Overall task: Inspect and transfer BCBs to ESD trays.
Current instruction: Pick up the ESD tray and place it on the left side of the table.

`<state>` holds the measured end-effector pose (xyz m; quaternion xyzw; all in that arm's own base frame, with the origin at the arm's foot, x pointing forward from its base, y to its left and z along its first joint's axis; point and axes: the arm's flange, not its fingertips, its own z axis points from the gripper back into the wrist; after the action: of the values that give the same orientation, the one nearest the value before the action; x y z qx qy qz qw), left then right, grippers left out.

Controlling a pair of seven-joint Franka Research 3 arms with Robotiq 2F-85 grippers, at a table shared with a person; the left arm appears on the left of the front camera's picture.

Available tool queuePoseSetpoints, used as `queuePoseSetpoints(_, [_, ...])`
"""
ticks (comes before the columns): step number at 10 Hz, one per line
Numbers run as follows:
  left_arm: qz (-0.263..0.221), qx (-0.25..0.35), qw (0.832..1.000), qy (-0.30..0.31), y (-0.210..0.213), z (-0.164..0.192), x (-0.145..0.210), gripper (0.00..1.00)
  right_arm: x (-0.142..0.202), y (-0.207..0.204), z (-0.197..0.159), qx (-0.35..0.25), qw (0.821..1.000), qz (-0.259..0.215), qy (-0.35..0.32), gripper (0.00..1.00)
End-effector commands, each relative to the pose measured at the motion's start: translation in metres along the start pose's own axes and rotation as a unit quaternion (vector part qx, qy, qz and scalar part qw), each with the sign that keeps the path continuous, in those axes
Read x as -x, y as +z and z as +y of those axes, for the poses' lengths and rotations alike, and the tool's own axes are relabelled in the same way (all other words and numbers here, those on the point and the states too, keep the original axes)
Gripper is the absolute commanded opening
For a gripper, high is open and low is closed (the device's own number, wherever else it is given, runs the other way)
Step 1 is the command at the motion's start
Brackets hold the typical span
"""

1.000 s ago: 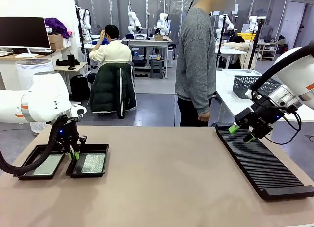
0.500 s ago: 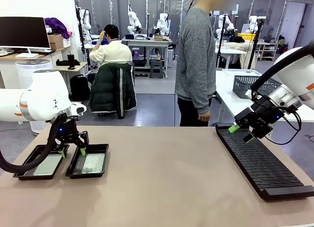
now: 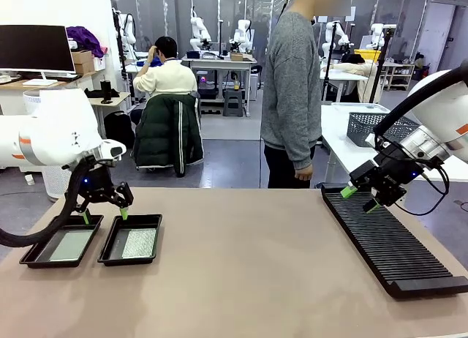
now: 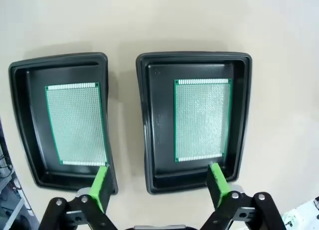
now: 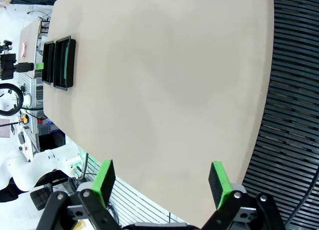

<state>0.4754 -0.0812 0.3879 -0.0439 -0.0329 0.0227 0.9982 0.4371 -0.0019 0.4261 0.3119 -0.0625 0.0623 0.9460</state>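
Note:
Two black ESD trays sit side by side at the table's left, the left tray (image 3: 36, 252) (image 4: 20, 120) and the right tray (image 3: 110, 252) (image 4: 241, 115). A green BCB lies flat in each, one in the left tray (image 3: 71, 244) (image 4: 75, 123) and one in the right (image 3: 139, 243) (image 4: 202, 119). My left gripper (image 3: 104, 214) (image 4: 158, 182) hangs open just above the trays, holding nothing. Over the rack's far end my right gripper (image 3: 359, 199) (image 5: 162, 182) stands open and empty.
A long black ribbed rack (image 3: 387, 243) (image 5: 294, 115) runs along the table's right side. A person in a grey sweater (image 3: 292, 89) stands at the far edge, hands down. The bare table top (image 3: 241, 265) lies between trays and rack.
My left gripper has opened and lifted up off the trays. The right arm and the person have not moved.

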Motion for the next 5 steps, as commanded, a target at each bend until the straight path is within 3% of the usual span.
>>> queuePoseSetpoints(1, [-0.001, -0.021, 1.0, 0.003, 0.026, -0.008, 0.014, 1.0, 0.001, 0.0, 0.001, 0.004, 1.0, 0.0, -0.003, 1.0])
queuePoseSetpoints(5, [-0.01, -0.049, 0.999, -0.002, 0.079, -0.025, 0.027, 1.0, 0.001, 0.0, 0.001, 0.004, 1.0, 0.0, -0.003, 1.0])
